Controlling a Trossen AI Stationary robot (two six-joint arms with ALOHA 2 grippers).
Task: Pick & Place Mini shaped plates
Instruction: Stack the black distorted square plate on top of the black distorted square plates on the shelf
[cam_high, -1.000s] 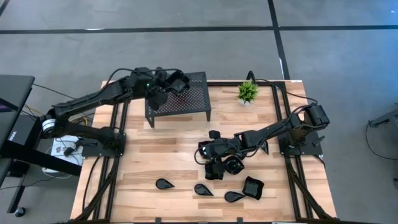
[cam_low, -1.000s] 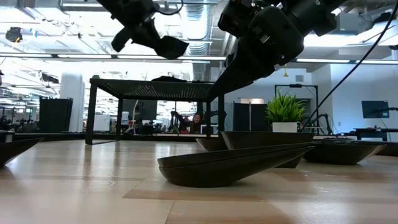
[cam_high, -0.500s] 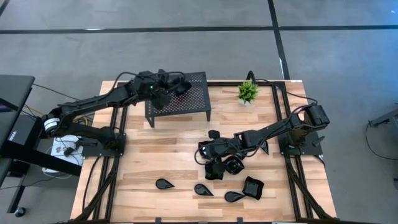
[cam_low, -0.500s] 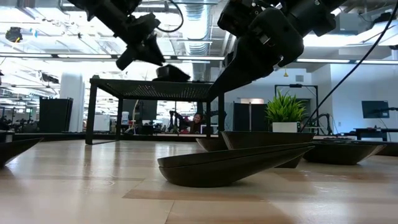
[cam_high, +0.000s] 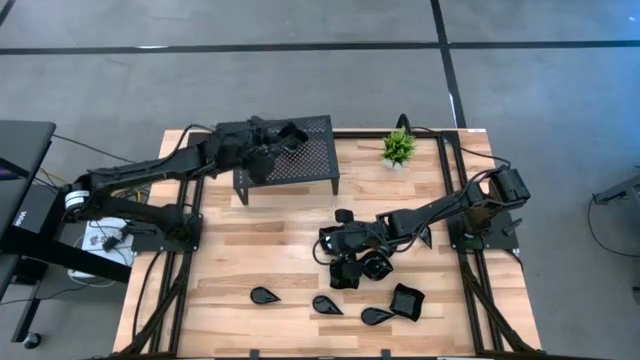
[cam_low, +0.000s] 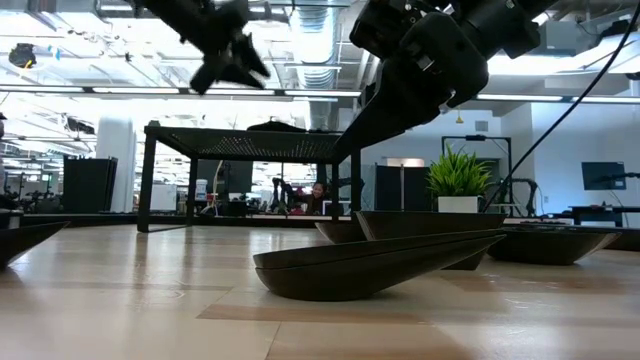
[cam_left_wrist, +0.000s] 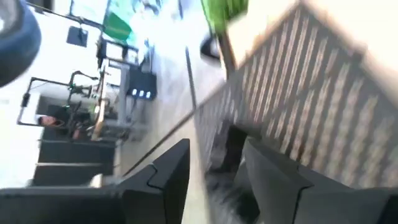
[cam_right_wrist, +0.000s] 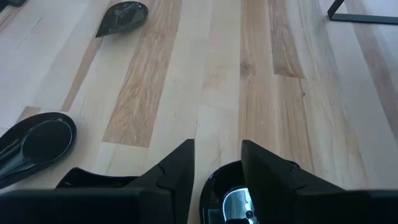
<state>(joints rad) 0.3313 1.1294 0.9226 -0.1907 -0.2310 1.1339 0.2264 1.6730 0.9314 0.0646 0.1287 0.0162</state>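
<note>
The table (cam_high: 300, 225) is made of pale wooden planks with visible grain, and it stands on a grey floor. On its far side is a black perforated metal stand (cam_high: 300, 160) with thin legs, and near it a small green potted plant (cam_high: 399, 148).

The left gripper (cam_high: 283, 138) hovers above the near-left part of the stand top. Its fingers (cam_left_wrist: 168, 174) are spread apart and nothing is between them. In the low view a dark low shape (cam_low: 282, 126) lies on the stand top, but I cannot tell what it is.

The right gripper (cam_high: 352, 268) is low over the middle of the table, with its fingers part open above a small glossy black round plate (cam_right_wrist: 225, 186), without pinching it.

Other glossy black mini plates lie on the front part of the table: three teardrop-shaped ones (cam_high: 264, 295) (cam_high: 327, 304) (cam_high: 376, 316) in a row, apart from each other, and a wavy-edged square one (cam_high: 406, 301) just beside the last.

In the low view, the room behind is a bright open hall with ceiling lights, racks and a person (cam_low: 317, 197) far away.
</note>
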